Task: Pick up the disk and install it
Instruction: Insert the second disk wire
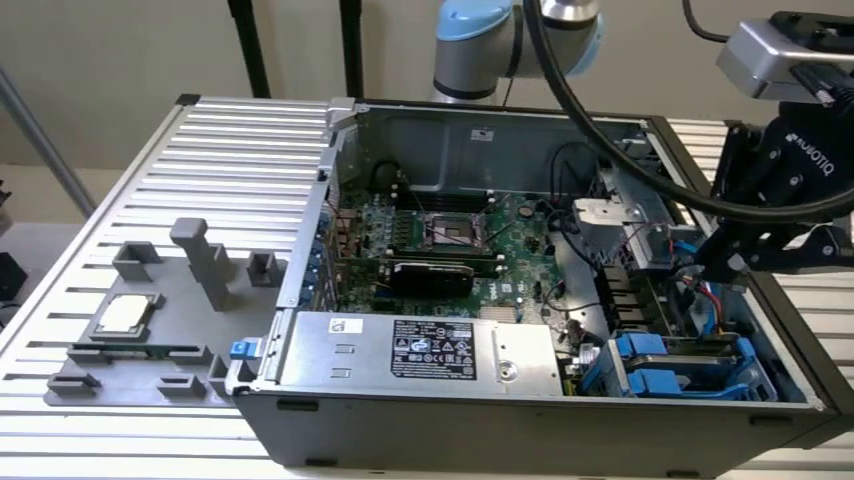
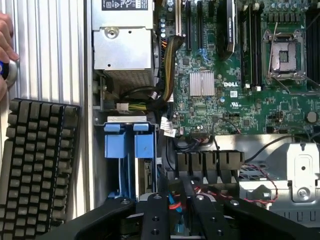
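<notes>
Blue-framed silver disk [image 2: 136, 165] sits in the open grey metal computer case's [image 1: 400, 420] drive bay, just beside the black gripper [image 2: 175, 220]; the claw is not gripping it.

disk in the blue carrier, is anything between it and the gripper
Some cables are. The gripper hangs above the open case, and the disk sits uncovered inside; the cables run beside it, not across.

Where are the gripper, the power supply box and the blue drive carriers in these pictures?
Gripper [image 1: 761, 240]: exterior view, its black body over the case.
Power supply box [image 1: 414, 345]: exterior view, its labelled top.
Blue drive carriers [image 2: 125, 142]: wrist view, their blue front tabs.
</notes>
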Available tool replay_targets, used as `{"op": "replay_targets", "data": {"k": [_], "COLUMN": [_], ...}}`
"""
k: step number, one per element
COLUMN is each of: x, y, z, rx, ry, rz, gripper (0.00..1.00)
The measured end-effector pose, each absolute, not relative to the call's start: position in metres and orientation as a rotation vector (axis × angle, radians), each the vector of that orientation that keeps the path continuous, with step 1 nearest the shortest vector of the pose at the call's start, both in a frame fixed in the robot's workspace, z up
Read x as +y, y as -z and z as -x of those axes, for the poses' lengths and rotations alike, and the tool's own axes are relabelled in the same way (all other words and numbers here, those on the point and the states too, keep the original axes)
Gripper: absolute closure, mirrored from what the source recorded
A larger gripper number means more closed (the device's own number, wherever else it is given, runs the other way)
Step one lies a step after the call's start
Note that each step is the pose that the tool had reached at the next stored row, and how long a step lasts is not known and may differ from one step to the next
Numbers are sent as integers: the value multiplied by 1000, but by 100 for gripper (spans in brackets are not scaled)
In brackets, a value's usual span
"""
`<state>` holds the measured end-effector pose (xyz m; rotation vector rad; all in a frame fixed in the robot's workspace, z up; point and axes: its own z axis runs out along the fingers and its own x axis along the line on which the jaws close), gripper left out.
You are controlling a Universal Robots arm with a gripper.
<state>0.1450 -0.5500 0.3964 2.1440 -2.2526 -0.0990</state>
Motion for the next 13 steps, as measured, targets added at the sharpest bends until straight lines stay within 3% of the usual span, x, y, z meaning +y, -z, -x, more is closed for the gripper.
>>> {"op": "replay_targets", "data": {"k": [13], "x": [-546], "y": [-393], "z": [-168], "rx": [-2236], "ry": [57], "rz": [-2125], "gripper": [0]}}
